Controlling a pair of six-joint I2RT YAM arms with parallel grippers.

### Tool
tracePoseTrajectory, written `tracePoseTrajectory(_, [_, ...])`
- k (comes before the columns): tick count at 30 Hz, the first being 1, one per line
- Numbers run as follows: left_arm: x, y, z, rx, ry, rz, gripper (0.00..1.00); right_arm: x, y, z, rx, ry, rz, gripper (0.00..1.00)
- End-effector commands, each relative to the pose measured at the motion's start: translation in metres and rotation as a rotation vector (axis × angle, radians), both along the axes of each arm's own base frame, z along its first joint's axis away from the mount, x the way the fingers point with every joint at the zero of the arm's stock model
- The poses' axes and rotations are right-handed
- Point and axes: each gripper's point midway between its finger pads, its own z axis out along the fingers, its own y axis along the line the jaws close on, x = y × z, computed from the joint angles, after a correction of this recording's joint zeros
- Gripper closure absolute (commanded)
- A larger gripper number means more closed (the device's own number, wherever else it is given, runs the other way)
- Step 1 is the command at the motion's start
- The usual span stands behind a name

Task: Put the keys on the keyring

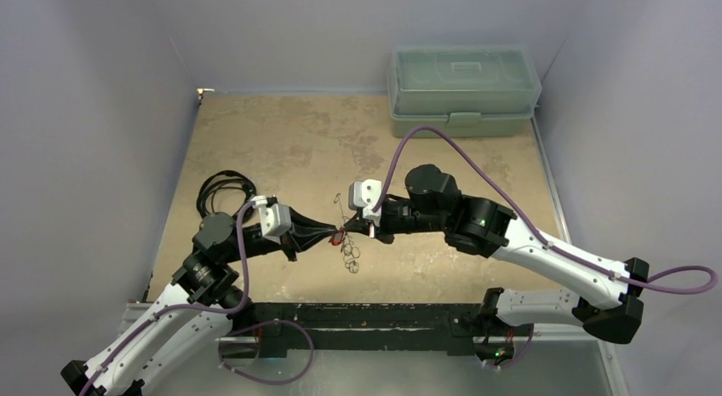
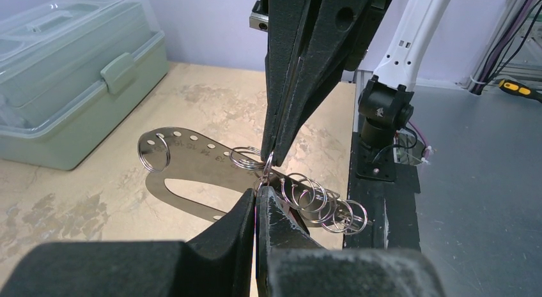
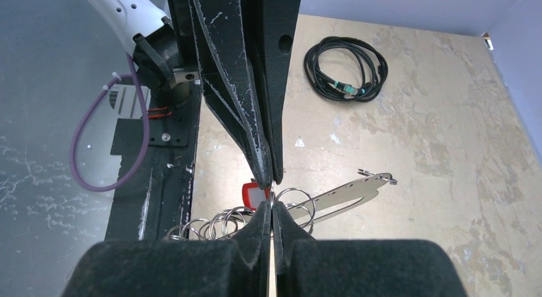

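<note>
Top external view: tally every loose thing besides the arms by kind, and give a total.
Pale green plastic lidded box: 1
Coiled black cable: 1
Tiny red plastic key tag with pale label window: 1
Keyring of silver wire rings on a flat metal plate: 1
Total: 4

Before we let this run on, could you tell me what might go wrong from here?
The left gripper seems to pinch the red key tag only at its fingertips, so it could twist or slip out. The right gripper holds just one thin ring of the keyring; the hanging rest may swing and pull that ring free.
</note>
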Motion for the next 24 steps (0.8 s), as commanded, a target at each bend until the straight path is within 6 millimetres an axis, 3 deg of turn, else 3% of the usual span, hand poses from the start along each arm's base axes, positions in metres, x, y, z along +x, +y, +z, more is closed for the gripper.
tracePoseTrajectory(1, [0.005, 0.003, 0.012, -0.018, -0.039, 0.034, 1.00, -0.002, -0.001, 0.018, 0.065, -0.021, -0.002, 1.00])
tracePoseTrajectory(15, [0.002, 0.003, 0.015, -0.028, -0.042, 0.025, 1.00, 0.001, 0.003, 0.025, 0.167, -0.060, -0.015, 1.00])
tracePoseTrajectory(20, [-0.004, 0.003, 0.019, -0.042, -0.049, -0.002, 0.71, -0.001, 0.004, 0.024, 0.183, -0.051, -0.003, 1.00])
tracePoseTrajectory(24, [-0.008, 0.001, 0.018, -0.047, -0.046, -0.028, 0.61, -0.004, 0.007, 0.024, 0.190, -0.043, 0.011, 1.00])
